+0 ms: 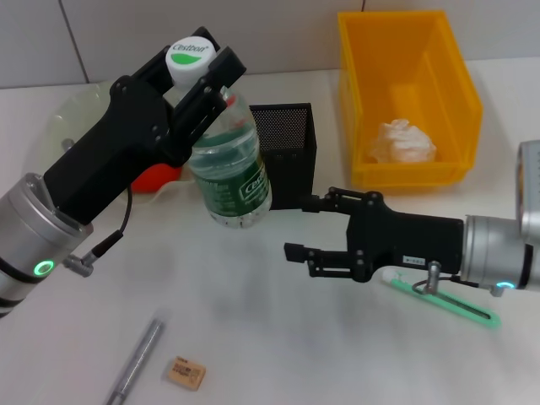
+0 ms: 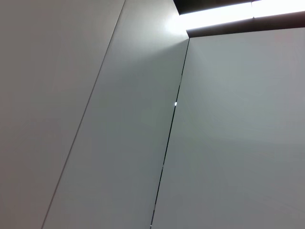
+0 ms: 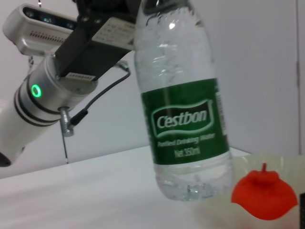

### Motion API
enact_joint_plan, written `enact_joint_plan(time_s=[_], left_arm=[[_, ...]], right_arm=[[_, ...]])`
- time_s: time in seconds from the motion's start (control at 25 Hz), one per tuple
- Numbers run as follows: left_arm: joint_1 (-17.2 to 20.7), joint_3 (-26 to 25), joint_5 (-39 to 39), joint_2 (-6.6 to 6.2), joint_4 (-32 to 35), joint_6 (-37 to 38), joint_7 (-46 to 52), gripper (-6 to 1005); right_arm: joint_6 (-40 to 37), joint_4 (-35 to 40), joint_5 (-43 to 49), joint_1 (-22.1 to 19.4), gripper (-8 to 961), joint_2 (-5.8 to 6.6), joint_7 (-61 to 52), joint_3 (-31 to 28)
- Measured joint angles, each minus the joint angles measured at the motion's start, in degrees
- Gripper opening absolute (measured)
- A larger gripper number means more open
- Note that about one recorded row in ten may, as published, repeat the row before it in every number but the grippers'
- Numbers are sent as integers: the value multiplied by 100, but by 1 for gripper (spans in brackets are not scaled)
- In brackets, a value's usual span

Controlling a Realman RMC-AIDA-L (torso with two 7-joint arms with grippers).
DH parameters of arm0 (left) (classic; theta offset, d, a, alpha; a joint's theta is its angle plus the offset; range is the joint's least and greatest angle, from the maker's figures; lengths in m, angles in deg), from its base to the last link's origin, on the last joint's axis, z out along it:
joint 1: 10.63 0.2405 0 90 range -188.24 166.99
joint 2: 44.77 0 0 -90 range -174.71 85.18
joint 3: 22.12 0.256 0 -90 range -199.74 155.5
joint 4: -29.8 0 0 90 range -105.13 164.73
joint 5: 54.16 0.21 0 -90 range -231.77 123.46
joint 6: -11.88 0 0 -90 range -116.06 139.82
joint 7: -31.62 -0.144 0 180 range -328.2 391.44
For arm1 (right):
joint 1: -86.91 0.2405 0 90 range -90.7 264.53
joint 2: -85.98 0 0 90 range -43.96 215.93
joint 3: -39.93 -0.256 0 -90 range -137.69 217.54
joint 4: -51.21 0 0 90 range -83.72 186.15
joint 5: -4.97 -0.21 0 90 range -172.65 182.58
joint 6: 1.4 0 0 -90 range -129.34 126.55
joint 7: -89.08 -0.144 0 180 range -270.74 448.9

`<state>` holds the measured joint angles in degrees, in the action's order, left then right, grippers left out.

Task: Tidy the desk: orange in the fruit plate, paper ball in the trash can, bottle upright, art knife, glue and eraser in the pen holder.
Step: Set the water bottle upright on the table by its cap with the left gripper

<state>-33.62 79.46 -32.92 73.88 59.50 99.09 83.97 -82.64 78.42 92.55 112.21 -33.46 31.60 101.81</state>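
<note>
Risk lies mainly with the bottle (image 1: 229, 164), which the left hand (image 1: 205, 78) pinches just under its white cap, lifted clear of the tabletop (image 1: 253, 337) and leaning a little; gripped so high on a slick neck, it could swing or slip, and if set down while tilted it would likely topple, perhaps against the pen holder (image 1: 284, 154) just behind it; the left arm reaches in from the near left, angled up and away toward the wall, fingers pressed onto the neck; the right hand (image 1: 314, 232) hovers low beside the bottle's base with fingers spread, holding nothing, close enough to bump the bottle; the paper ball (image 1: 403, 142) sits in the trash can (image 1: 439, 51); the orange (image 3: 264, 193) rests in the fruit plate (image 1: 72, 114); the eraser (image 1: 185, 373) lies on the near tabletop.
</note>
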Motion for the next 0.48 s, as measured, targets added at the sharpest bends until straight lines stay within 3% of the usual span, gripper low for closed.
enact_joint_plan(time_s=[0.48], left_arm=[[209,2,54,-18,-99,17,-311,505]], right_arm=[[-209,470,-15,-398,766,18,-198,-292]])
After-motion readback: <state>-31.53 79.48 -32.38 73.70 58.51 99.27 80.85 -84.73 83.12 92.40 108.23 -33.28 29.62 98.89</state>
